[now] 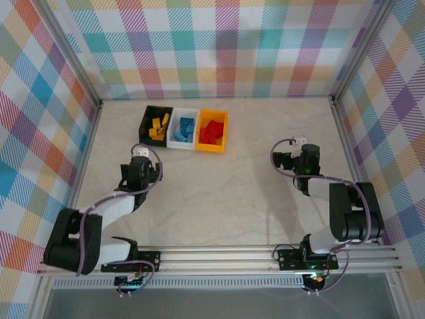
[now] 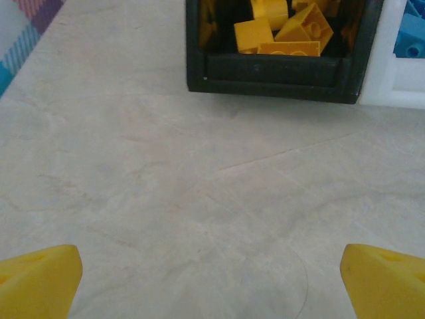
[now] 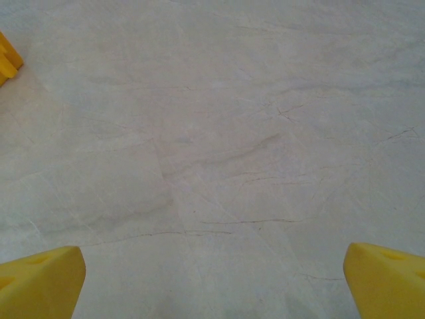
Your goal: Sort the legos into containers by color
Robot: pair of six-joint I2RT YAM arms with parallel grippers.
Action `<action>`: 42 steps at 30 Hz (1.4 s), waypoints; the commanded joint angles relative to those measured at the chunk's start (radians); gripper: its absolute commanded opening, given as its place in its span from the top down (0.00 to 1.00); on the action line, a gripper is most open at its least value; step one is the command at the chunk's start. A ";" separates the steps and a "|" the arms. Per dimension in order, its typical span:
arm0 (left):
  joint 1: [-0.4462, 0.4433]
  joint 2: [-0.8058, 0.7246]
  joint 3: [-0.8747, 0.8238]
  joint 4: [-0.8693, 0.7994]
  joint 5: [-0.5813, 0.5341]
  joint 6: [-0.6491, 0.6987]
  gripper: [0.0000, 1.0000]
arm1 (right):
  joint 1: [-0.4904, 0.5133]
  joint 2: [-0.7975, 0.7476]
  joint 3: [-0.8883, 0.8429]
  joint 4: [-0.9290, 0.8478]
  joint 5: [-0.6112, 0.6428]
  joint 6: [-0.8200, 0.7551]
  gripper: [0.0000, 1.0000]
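While hovering over table [image 3: 212, 133], left gripper [image 2: 212, 282] and right gripper [image 3: 212, 282] are noted spread wide, nothing held. Black bin [image 2: 272, 70], yellow legos [image 2: 279, 30] inside, seen just ahead of left gripper. White bin [image 1: 182, 146] (blue legos [image 1: 183, 130]) and yellow-orange bin [image 1: 211, 149] (red legos [image 1: 212, 131]) ranged rightward, well apart from right gripper.

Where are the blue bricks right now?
From above, the blue legos lie in the white bin, the middle of three at the table's far side, between the black bin and the orange bin.

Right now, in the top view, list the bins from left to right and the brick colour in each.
In order: black bin with yellow legos → white bin with blue legos → yellow-orange bin with red legos.
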 commanded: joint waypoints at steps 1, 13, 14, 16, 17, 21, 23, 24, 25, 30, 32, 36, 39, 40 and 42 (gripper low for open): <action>0.024 0.064 0.056 0.135 0.050 0.029 0.00 | -0.007 0.005 0.005 0.042 -0.025 0.009 0.00; 0.065 0.258 0.120 0.217 0.117 -0.003 0.00 | -0.011 0.008 0.011 0.034 -0.033 0.011 0.00; 0.070 0.257 0.123 0.215 0.126 -0.005 0.00 | -0.012 0.007 0.011 0.034 -0.034 0.012 0.00; 0.074 0.256 0.120 0.215 0.132 -0.008 0.00 | -0.012 0.008 0.011 0.033 -0.033 0.011 0.00; 0.078 0.252 0.113 0.226 0.140 -0.009 0.00 | -0.011 0.009 0.011 0.033 -0.034 0.010 0.00; 0.095 0.230 0.045 0.324 0.179 -0.020 0.00 | -0.012 0.009 0.014 0.031 -0.036 0.010 0.00; 0.109 0.224 -0.024 0.443 0.201 -0.030 0.00 | -0.013 0.009 0.013 0.031 -0.036 0.011 0.00; 0.115 0.226 -0.055 0.502 0.209 -0.036 0.00 | -0.013 0.009 0.012 0.030 -0.036 0.010 0.00; 0.119 0.229 -0.092 0.570 0.219 -0.036 0.00 | -0.012 0.009 0.013 0.030 -0.037 0.010 0.00; 0.121 0.243 -0.150 0.682 0.246 -0.022 0.00 | -0.013 0.009 0.012 0.031 -0.037 0.010 0.00; 0.121 0.247 -0.122 0.640 0.244 -0.024 0.00 | -0.013 0.008 0.012 0.031 -0.038 0.010 0.00; 0.121 0.262 -0.032 0.486 0.181 -0.050 0.00 | -0.013 -0.001 -0.007 0.058 -0.048 0.006 0.00; 0.122 0.264 -0.037 0.493 0.184 -0.050 0.00 | -0.013 -0.015 -0.051 0.137 -0.058 0.001 0.00; 0.123 0.262 -0.037 0.492 0.183 -0.051 0.00 | -0.012 -0.018 -0.070 0.170 -0.060 0.000 0.00; 0.122 0.261 -0.037 0.492 0.184 -0.050 0.00 | -0.013 -0.021 -0.113 0.245 -0.061 0.001 0.00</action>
